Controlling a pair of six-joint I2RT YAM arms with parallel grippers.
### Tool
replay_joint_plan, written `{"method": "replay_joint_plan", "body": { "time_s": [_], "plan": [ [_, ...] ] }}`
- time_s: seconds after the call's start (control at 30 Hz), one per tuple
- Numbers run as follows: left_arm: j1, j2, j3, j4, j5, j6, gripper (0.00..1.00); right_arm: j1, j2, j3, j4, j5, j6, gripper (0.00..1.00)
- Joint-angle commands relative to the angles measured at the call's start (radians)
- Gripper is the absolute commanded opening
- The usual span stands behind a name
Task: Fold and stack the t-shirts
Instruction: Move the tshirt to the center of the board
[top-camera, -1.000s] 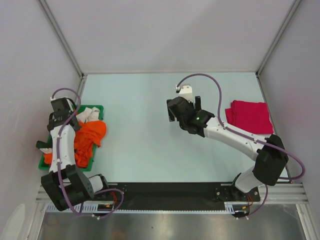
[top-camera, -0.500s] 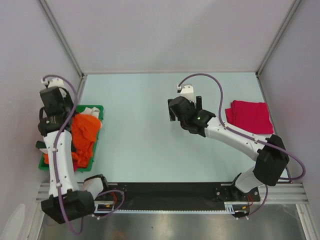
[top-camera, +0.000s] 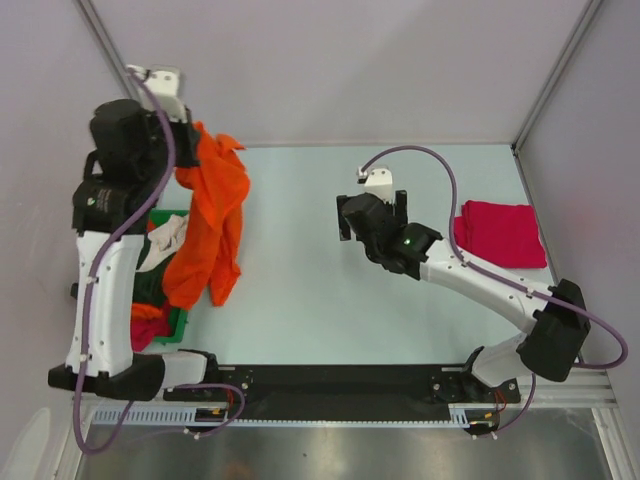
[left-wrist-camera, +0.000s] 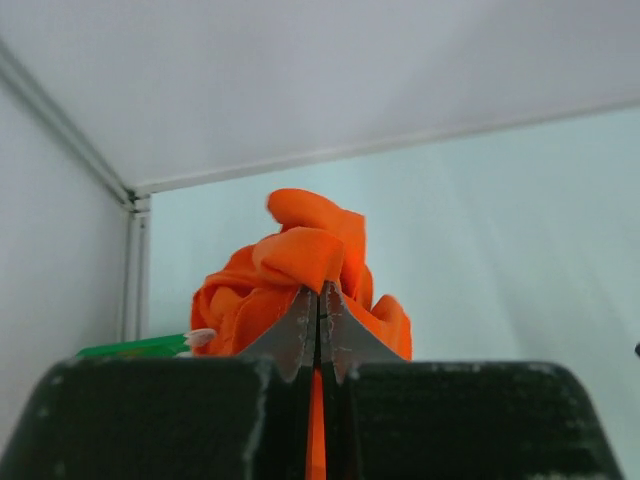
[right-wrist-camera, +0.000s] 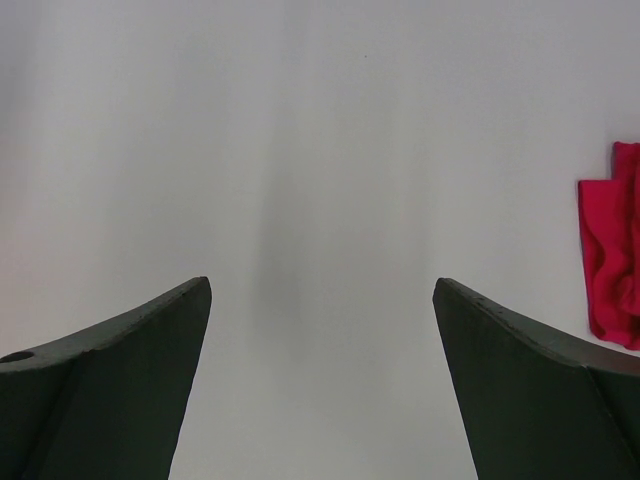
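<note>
Left wrist view puts my left claw (left-wrist-camera: 319, 300) clenched hard on a pinch of the orange shirt (left-wrist-camera: 300, 265). The cloth is bunched just past the tips, and a thin strip of it runs down between the jaws.

From above, the shirt hangs from that one pinch in a long crumpled drape, high over the far-right corner of the bin (top-camera: 176, 325). Its lower end is level with the bin's right rim, and I cannot tell whether it touches. More shirts lie heaped inside the bin, a cream one (top-camera: 165, 240) and a dark green one (top-camera: 150, 285) among them.

I judge the cloth light and completely limp. It will sag, twist and fold on itself rather than hold any shape, and a single pinch gives me no control over how it lands. It should not slide out easily, though so thin a fold could creep.

I would want a second hold on a shoulder or hem corner, well apart from the first, to stretch it flat. The place for that is the bare table (top-camera: 300, 290) right of the bin.

My right claw (right-wrist-camera: 320, 285) gapes wide and holds nothing, well to the right of the bin over the table. The red shirt (top-camera: 500, 232) lies folded farther right again.
</note>
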Motion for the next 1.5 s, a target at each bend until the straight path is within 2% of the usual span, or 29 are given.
{"method": "replay_joint_plan", "body": {
  "time_s": [0.0, 0.13, 0.23, 0.37, 0.57, 0.8, 1.03, 1.47],
  "plan": [
    [-0.153, 0.052, -0.007, -0.021, -0.057, 0.099, 0.00, 0.014, -0.068, 0.044, 0.001, 0.045, 0.005, 1.00],
    [-0.278, 0.133, -0.010, -0.013, -0.097, 0.128, 0.00, 0.048, -0.096, 0.030, -0.029, 0.088, 0.042, 1.00],
    [-0.299, 0.172, 0.010, -0.010, -0.116, 0.123, 0.00, 0.072, -0.114, 0.026, -0.059, 0.099, 0.070, 0.99],
    [-0.301, 0.218, 0.010, 0.014, -0.111, 0.123, 0.00, 0.126, -0.124, 0.000, -0.020, 0.062, 0.056, 0.95],
    [-0.303, 0.318, 0.013, 0.048, -0.088, 0.114, 0.00, 0.275, -0.032, 0.032, -0.019, 0.125, 0.038, 0.94],
    [-0.359, 0.410, 0.005, 0.065, -0.047, 0.094, 0.00, 0.365, 0.123, 0.118, -0.007, 0.160, -0.014, 0.94],
    [-0.441, 0.419, 0.024, 0.063, -0.050, 0.096, 0.00, 0.367, 0.264, 0.214, 0.030, 0.177, -0.065, 0.94],
    [-0.454, 0.410, 0.036, 0.046, -0.056, 0.115, 0.00, 0.332, 0.429, 0.358, 0.099, 0.042, -0.110, 0.91]
  ]
}}
